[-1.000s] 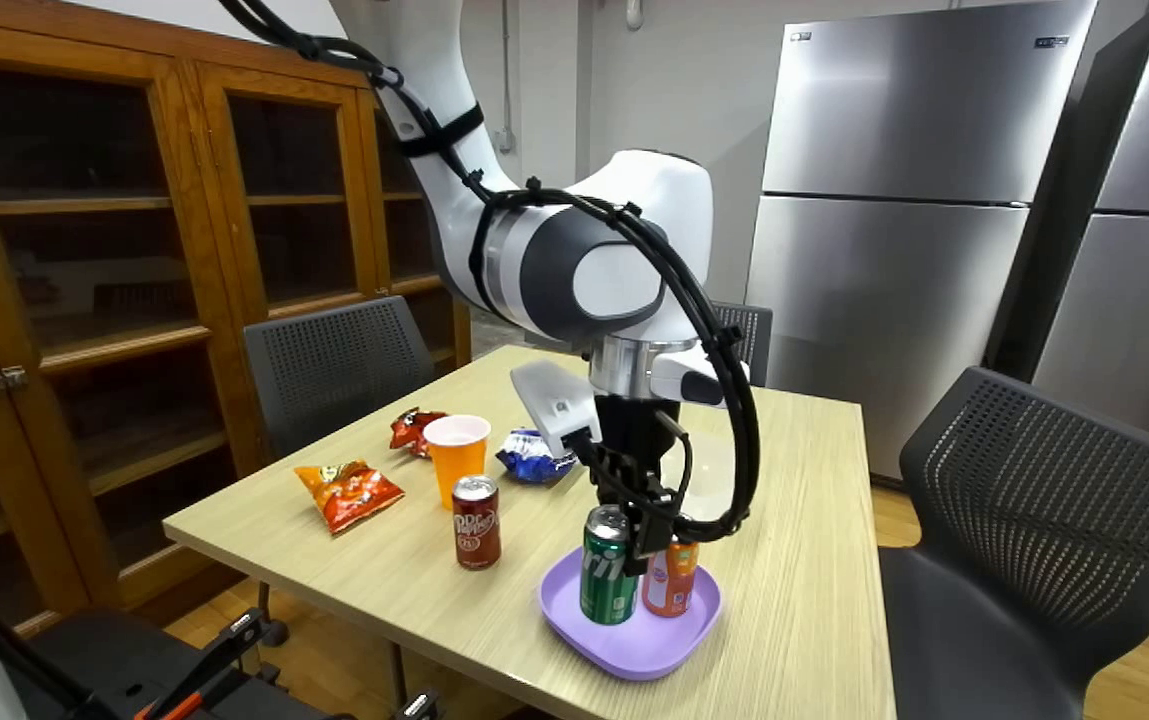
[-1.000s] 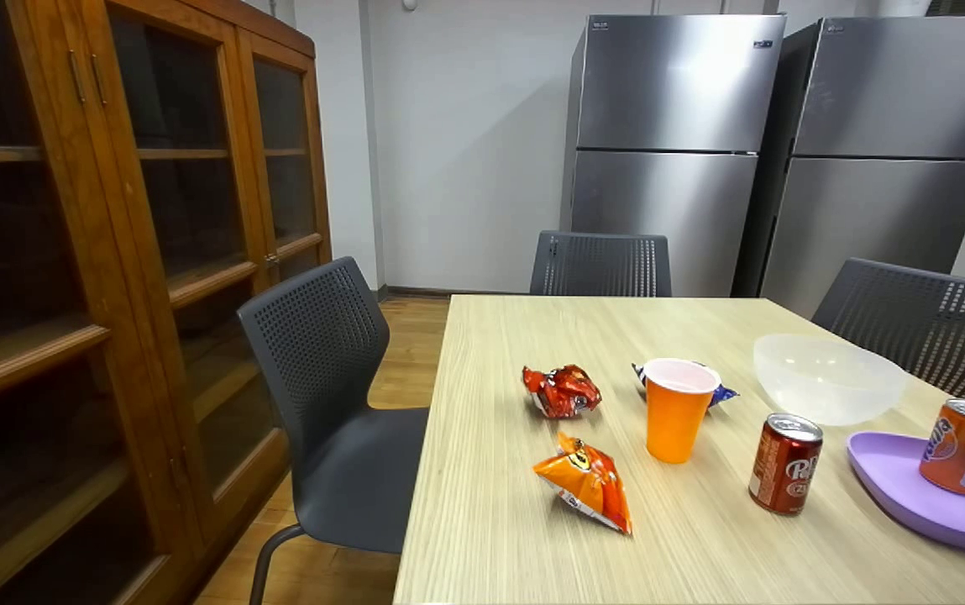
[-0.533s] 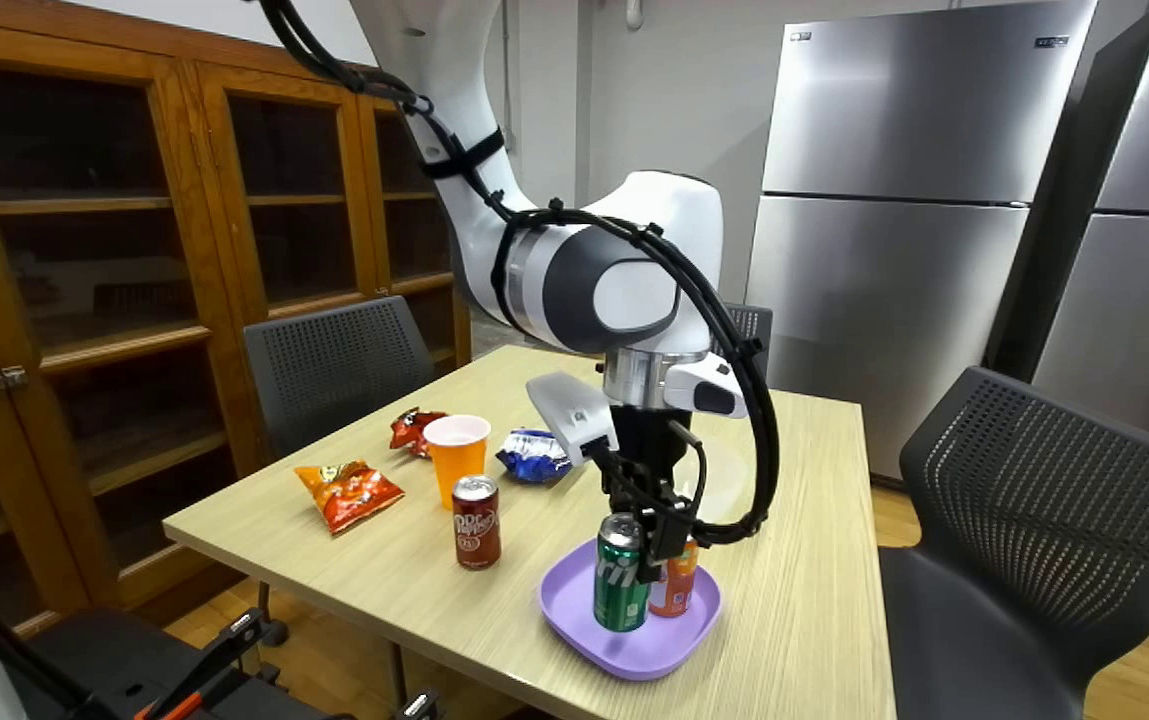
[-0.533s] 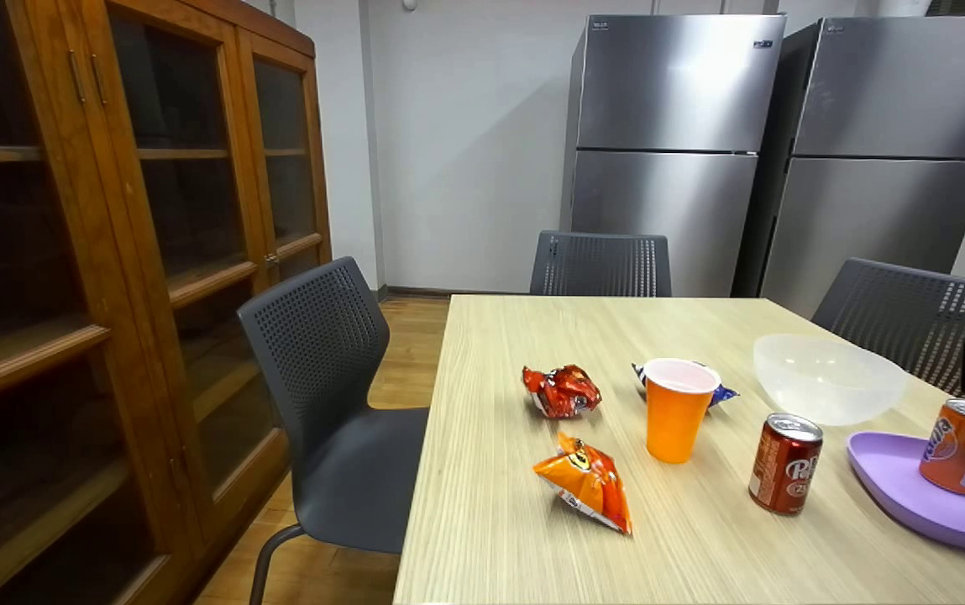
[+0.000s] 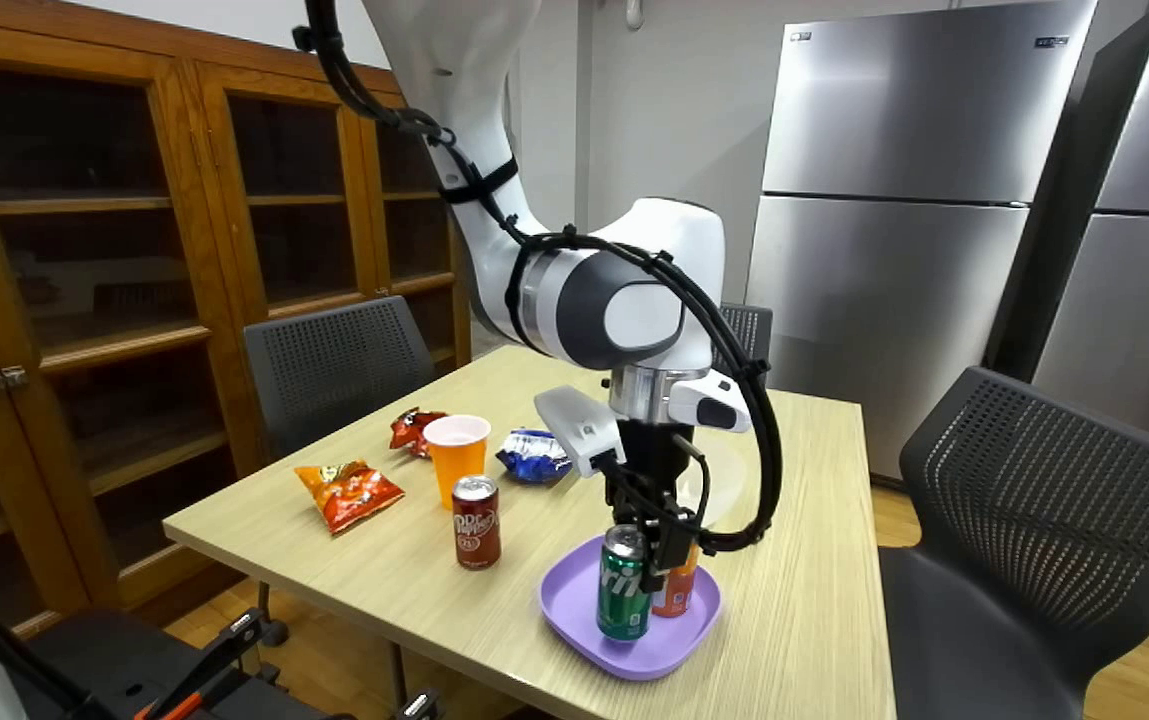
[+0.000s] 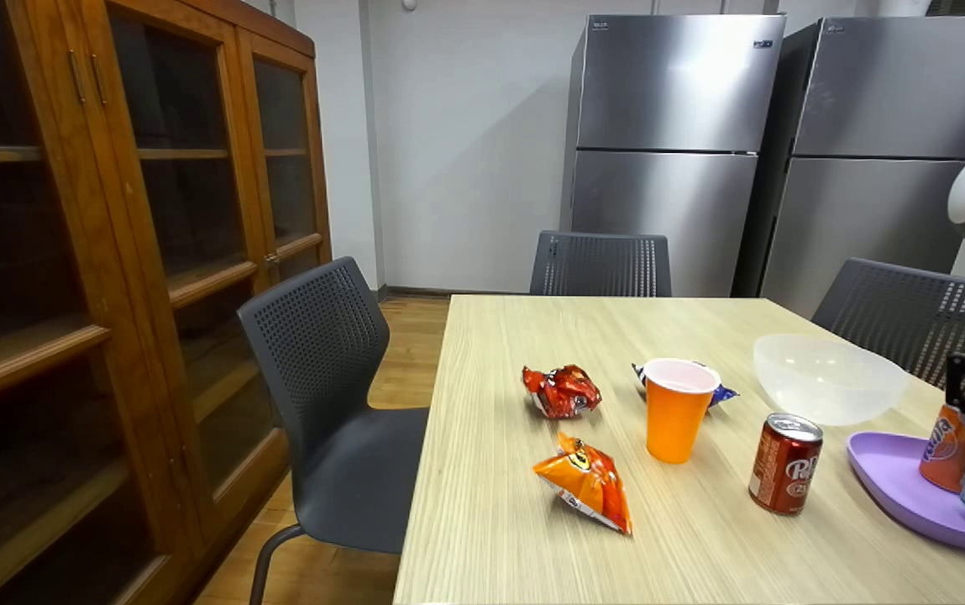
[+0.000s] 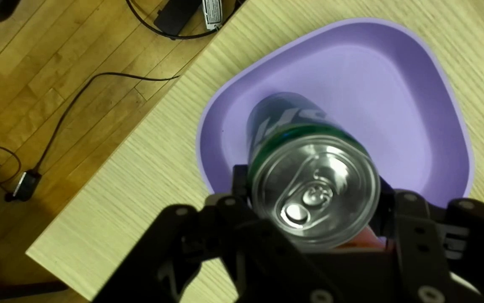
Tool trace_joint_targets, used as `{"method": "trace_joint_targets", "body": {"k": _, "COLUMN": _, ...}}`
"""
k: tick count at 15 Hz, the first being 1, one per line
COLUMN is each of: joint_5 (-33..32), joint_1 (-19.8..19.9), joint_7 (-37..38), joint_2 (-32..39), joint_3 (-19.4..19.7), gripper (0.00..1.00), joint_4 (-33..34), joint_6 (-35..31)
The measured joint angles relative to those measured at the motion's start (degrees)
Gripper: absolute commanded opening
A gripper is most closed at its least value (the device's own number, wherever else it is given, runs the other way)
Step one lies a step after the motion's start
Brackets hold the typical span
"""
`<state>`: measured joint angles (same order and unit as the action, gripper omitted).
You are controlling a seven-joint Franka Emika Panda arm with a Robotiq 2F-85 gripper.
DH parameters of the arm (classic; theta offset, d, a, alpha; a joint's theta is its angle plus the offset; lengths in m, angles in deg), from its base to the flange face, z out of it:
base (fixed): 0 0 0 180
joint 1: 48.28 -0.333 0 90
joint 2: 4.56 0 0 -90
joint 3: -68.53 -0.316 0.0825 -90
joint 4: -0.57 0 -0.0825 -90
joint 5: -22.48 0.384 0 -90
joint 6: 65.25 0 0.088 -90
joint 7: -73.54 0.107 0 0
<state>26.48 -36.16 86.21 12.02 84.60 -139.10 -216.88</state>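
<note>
My gripper (image 7: 314, 193) is shut on a green Sprite can (image 5: 624, 590), with one black finger on each side of its upper part. In the wrist view the can's silver top (image 7: 315, 189) fills the space between the fingers. The can is roughly upright within the purple plate (image 5: 574, 585); whether its base touches the plate I cannot tell. An orange Fanta can (image 6: 944, 454) stands on the plate right beside it, partly hidden behind the gripper and the Sprite can. In the wrist view only an orange-red sliver (image 7: 364, 240) of it shows.
A Dr Pepper can (image 5: 476, 530) and an orange cup (image 5: 457, 465) stand beside the plate. Orange (image 6: 587, 483), red (image 6: 562, 392) and blue (image 5: 534, 457) snack bags lie farther off. A translucent bowl (image 6: 826, 378) stands behind the plate. The table edge (image 7: 111, 155) runs close by the plate.
The arm and the Sprite can have moved right and down in an exterior view. The can has shifted across the plate toward its front and sits lower in the picture. The gripper stays shut on it.
</note>
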Motion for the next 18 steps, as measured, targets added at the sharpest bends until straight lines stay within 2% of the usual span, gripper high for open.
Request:
{"method": "trace_joint_targets", "body": {"k": 10, "joint_5": 0.67, "joint_1": 0.00, "joint_7": 0.00, "joint_2": 2.97, "joint_3": -0.49, "gripper": 0.38, "joint_4": 1.75, "joint_6": -0.15}}
{"method": "trace_joint_targets", "body": {"k": 11, "joint_5": 0.68, "joint_1": 0.00, "joint_7": 0.00, "joint_2": 3.12, "joint_3": -0.49, "gripper": 0.88, "joint_4": 1.83, "joint_6": -0.19}}
{"method": "trace_joint_targets", "body": {"k": 12, "joint_5": 0.69, "joint_1": 0.00, "joint_7": 0.00, "joint_2": 3.19, "joint_3": -0.49, "gripper": 0.90, "joint_4": 1.88, "joint_6": -0.23}}
{"method": "trace_joint_targets", "body": {"k": 14, "joint_5": 0.71, "joint_1": 0.00, "joint_7": 0.00, "joint_2": 3.20, "joint_3": -0.49, "gripper": 1.00, "joint_4": 1.93, "joint_6": -0.28}}
{"method": "trace_joint_targets", "body": {"k": 18, "joint_5": 0.71, "joint_1": 0.00, "joint_7": 0.00, "joint_2": 3.05, "joint_3": -0.48, "gripper": 1.00, "joint_4": 2.13, "joint_6": -0.45}}
